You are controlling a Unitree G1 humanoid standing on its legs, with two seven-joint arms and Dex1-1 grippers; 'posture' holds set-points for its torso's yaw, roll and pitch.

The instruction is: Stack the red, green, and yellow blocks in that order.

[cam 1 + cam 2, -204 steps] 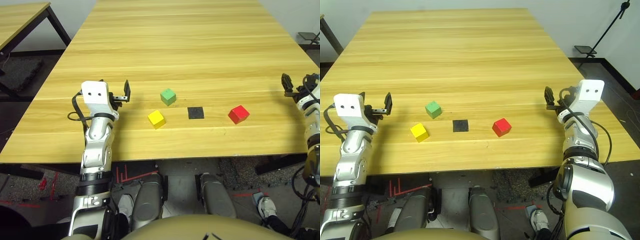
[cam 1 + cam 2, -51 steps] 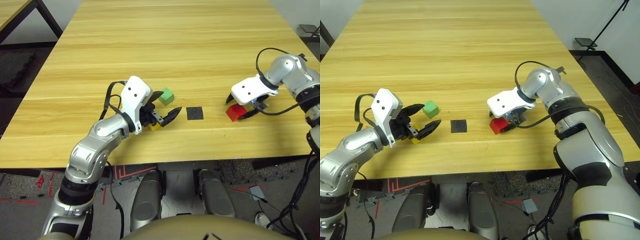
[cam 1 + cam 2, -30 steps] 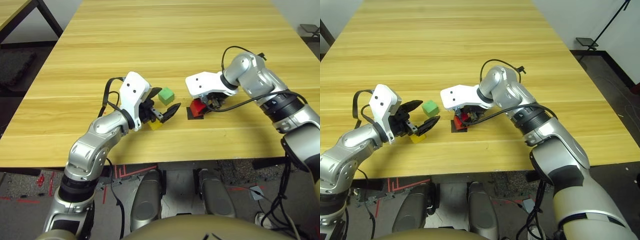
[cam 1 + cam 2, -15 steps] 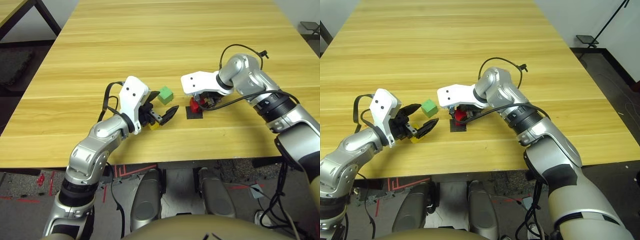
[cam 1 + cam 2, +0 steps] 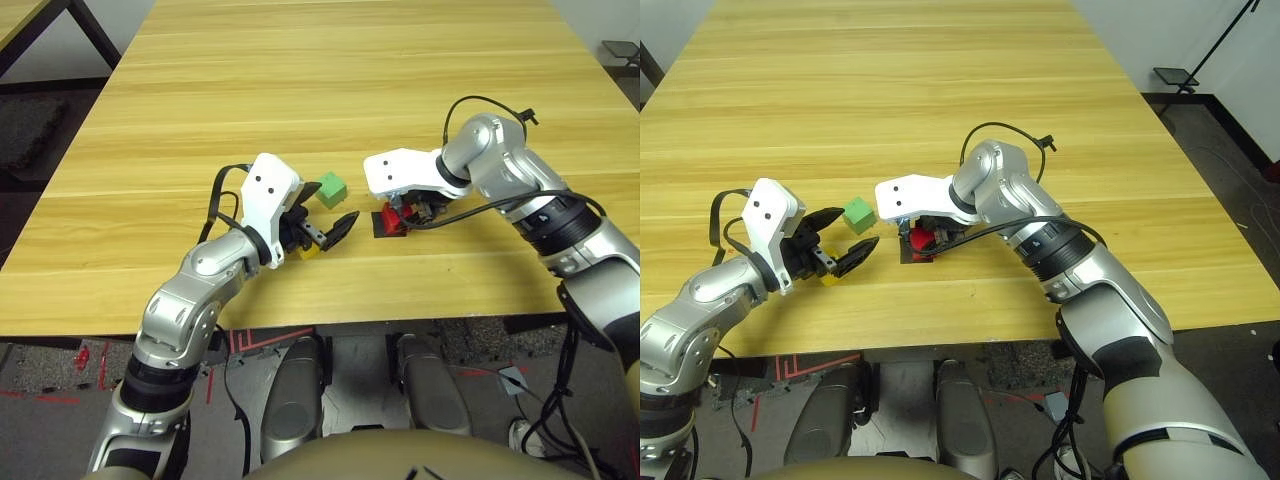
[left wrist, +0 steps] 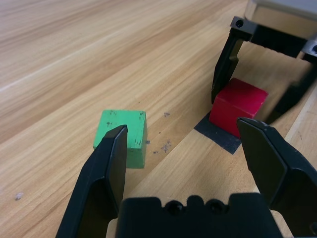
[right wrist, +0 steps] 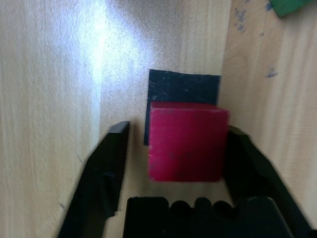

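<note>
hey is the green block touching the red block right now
Apart. The left wrist view shows it plainly: a stretch of bare wood lies between the green block and the red block.

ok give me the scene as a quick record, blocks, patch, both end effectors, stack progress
red block: on the black square patch, between the right end effector's fingers, one close beside it, a gap at the other
black square patch: flat on the table, partly under the red block
green block: on the table, nothing on it
yellow block: on the table, partly hidden by the left end effector
left end effector: open, empty
right end effector: open around the red block
stack: no block on another yet
</note>
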